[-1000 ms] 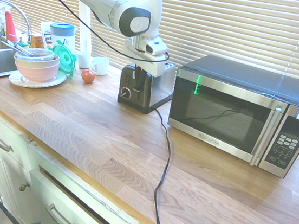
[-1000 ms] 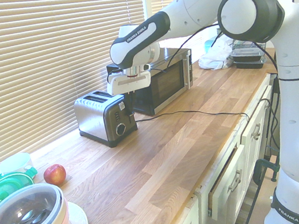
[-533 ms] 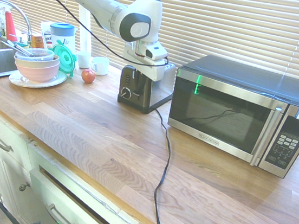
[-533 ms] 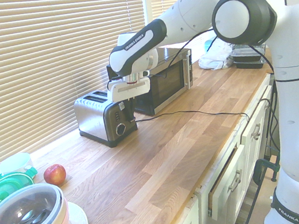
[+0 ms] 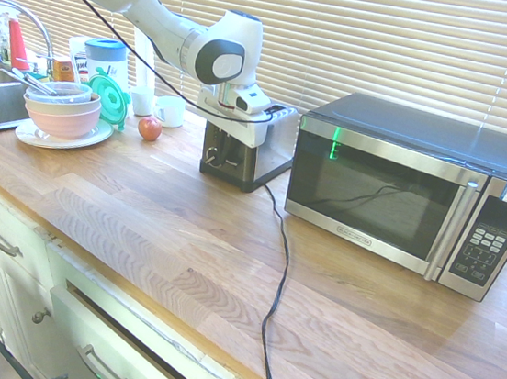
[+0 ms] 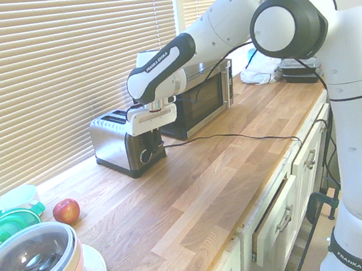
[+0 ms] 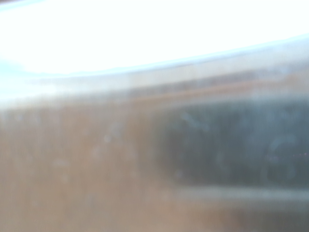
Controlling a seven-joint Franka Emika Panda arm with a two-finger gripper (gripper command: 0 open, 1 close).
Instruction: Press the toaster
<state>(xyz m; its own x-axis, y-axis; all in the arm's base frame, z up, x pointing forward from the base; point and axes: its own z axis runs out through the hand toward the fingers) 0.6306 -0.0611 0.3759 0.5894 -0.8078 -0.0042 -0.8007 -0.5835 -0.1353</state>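
White arm (image 6: 232, 17) extended, wrist bent down, claw (image 6: 151, 131) pointing downward.

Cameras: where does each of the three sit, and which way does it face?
First exterior: past the counter's front edge, facing the blinds; arm enters from the left over the toaster, microwave right.
Second exterior: at the dish end, looking down the counter; the arm's base and links fill the right.
Wrist: close up and blurred; no robot parts identifiable.
Both exteriors share toaster, microwave and apple.

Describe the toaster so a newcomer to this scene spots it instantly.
Start at the long wooden countertop under the window blinds. Beside the large steel-and-black microwave stands the small brushed-steel two-slot toaster, under the white arm. Unlike the microwave, it is small, with a round knob.
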